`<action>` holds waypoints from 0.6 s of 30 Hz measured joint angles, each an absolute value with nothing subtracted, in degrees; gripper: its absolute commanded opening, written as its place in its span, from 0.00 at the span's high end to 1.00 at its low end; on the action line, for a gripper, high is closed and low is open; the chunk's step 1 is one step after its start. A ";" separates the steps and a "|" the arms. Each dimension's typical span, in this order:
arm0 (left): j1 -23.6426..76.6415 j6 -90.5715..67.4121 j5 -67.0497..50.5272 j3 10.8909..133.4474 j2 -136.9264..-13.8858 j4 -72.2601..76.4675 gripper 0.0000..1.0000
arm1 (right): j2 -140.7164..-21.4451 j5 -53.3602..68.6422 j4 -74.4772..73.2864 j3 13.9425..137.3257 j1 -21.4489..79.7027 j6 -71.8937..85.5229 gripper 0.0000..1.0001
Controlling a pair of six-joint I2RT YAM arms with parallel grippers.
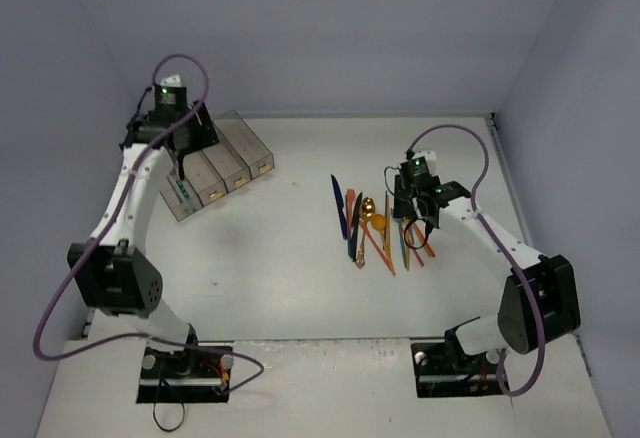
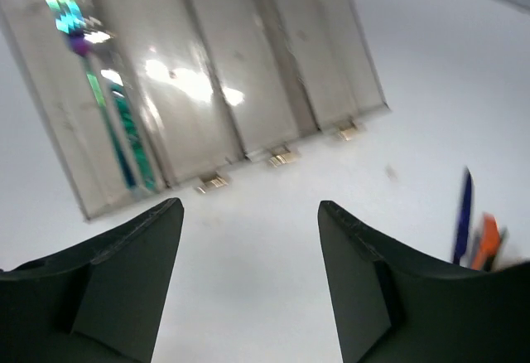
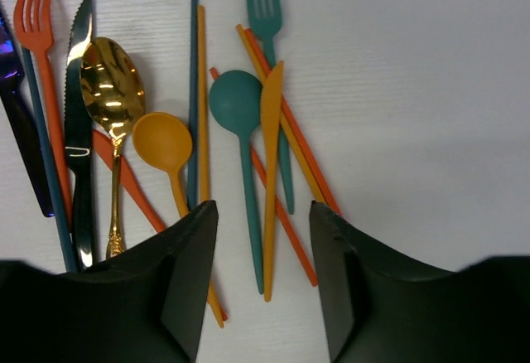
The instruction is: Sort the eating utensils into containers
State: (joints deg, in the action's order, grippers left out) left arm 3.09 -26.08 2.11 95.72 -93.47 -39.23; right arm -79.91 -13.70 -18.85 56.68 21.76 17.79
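The eating utensils (image 1: 375, 223) lie in a loose pile right of centre. In the right wrist view I see a teal spoon (image 3: 236, 102), an orange knife (image 3: 271, 156), a teal fork (image 3: 265, 7), a gold spoon (image 3: 112, 81), an orange spoon (image 3: 163, 141), an orange fork (image 3: 37, 31) and a black knife (image 3: 79, 131). My right gripper (image 3: 261, 218) is open and empty, with the teal spoon and orange knife handles between its fingers; in the top view it (image 1: 412, 218) hangs over the pile's right side. The containers (image 1: 240, 163) stand at the back left. An iridescent utensil (image 2: 108, 114) lies in the leftmost bin. My left gripper (image 2: 248, 239) is open and empty above the bins.
Grey walls close in the white table on three sides. A dark blue utensil (image 2: 462, 218) and an orange one (image 2: 487, 243) show at the right edge of the left wrist view. The tan labels (image 2: 281, 157) sit on the bins' near ends.
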 measured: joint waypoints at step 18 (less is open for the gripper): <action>22.78 -26.79 0.01 58.40 -65.93 -35.73 0.37 | -105.57 -9.30 -8.32 72.56 28.21 18.43 0.87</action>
State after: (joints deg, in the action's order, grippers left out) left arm 22.78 -26.79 0.01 58.40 -65.93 -35.73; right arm -105.57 -9.30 -8.32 72.56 28.21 18.43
